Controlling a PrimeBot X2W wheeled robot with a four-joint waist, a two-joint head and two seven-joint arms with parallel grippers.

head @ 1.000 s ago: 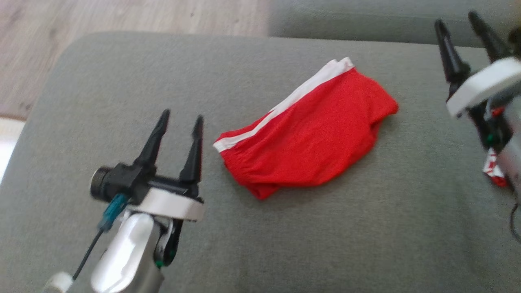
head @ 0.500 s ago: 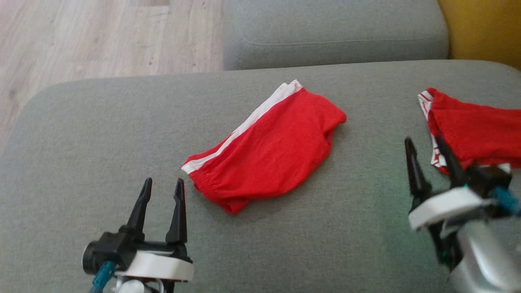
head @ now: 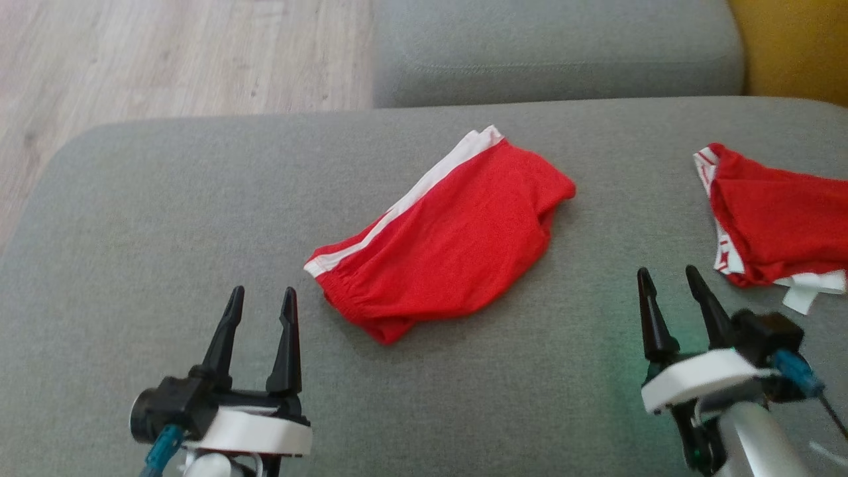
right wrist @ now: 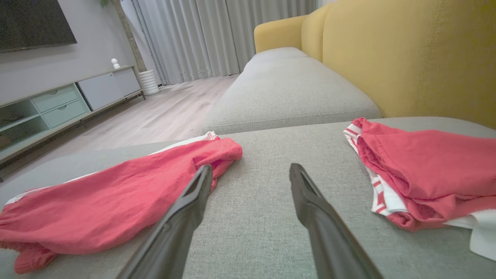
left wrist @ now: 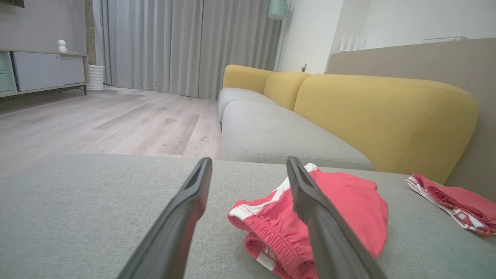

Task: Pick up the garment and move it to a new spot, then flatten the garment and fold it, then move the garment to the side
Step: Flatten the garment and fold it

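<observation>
A red garment (head: 450, 238) with a white side stripe lies folded in the middle of the grey sofa cushion (head: 165, 218). It also shows in the left wrist view as the red garment (left wrist: 348, 201) and in the right wrist view as the red garment (right wrist: 116, 193). My left gripper (head: 260, 298) stands open near the cushion's front left, a little short of the garment's waistband end. My right gripper (head: 669, 278) stands open at the front right, apart from the garment. Nothing is between either pair of fingers.
A second red cloth (head: 775, 218) with white trim lies at the cushion's right edge, close to my right gripper. Another grey seat cushion (head: 556, 46) lies behind, with a yellow backrest (head: 795, 46) at the far right. Wooden floor (head: 165, 59) lies to the left.
The head camera has swung, bringing the second red cloth into sight. My right gripper has dropped from the upper right to the lower right; the left gripper has drawn back toward the bottom edge.
</observation>
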